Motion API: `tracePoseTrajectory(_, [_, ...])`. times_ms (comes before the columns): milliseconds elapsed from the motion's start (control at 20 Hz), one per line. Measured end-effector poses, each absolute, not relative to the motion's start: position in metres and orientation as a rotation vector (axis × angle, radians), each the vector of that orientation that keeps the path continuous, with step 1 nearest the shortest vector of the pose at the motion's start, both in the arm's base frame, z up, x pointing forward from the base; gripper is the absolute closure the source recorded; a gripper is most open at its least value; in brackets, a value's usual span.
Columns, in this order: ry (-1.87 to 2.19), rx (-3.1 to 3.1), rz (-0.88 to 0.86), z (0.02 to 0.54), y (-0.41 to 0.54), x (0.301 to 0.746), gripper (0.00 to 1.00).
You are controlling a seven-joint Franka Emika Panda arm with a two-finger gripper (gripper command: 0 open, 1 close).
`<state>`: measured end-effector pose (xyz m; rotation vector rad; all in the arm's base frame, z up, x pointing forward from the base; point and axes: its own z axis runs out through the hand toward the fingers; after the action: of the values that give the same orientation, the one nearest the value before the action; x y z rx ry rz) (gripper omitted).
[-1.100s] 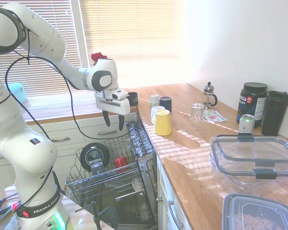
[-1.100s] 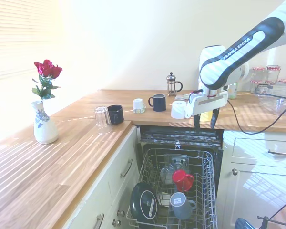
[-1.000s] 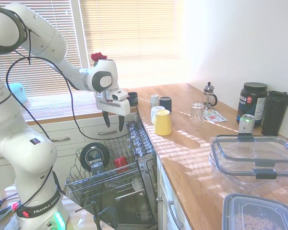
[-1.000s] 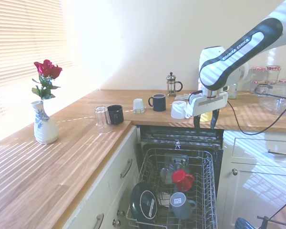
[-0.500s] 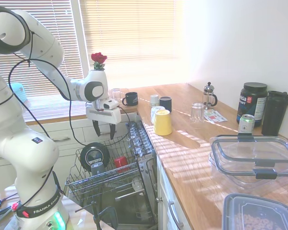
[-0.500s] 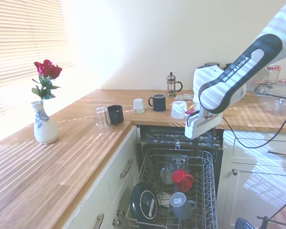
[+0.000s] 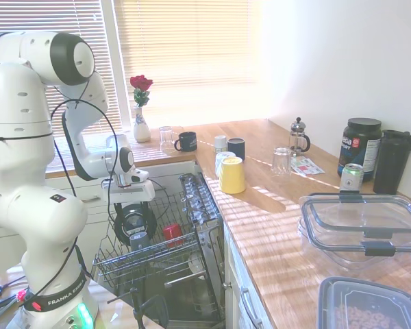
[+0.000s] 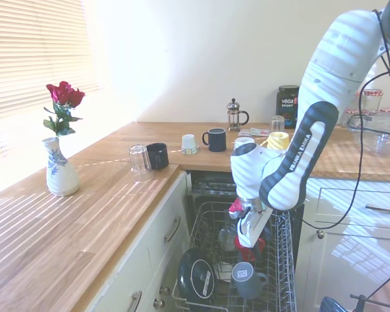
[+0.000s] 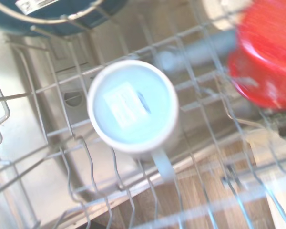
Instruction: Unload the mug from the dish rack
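Observation:
The mug is small and grey-blue. It stands upside down in the dish rack, with a white label on its base. The wrist view looks straight down on the mug, its handle pointing toward the near rack wires. My gripper hangs low over the rack, just above the mug and beside the red cup. Nothing shows held in it.
A black round dish with a white mark stands on edge in the rack next to the mug. On the counter stand a yellow cup, a black mug, a glass and a vase of roses.
The arm has swung down from counter height into the rack. The gripper now hangs just above the mug. The mug and the red cup have not moved.

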<state>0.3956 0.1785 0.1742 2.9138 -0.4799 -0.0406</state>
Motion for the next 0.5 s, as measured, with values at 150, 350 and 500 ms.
tracePoseTrajectory(150, [-0.354, 2.924, -0.084, 0.144, 0.196, 0.408, 0.00])
tracePoseTrajectory(350, [-0.220, 2.926, -0.144, 0.100, 0.201, 0.412, 0.00])
tracePoseTrajectory(500, [-0.142, 2.931, -0.169, 0.076, 0.193, 0.410, 0.00])
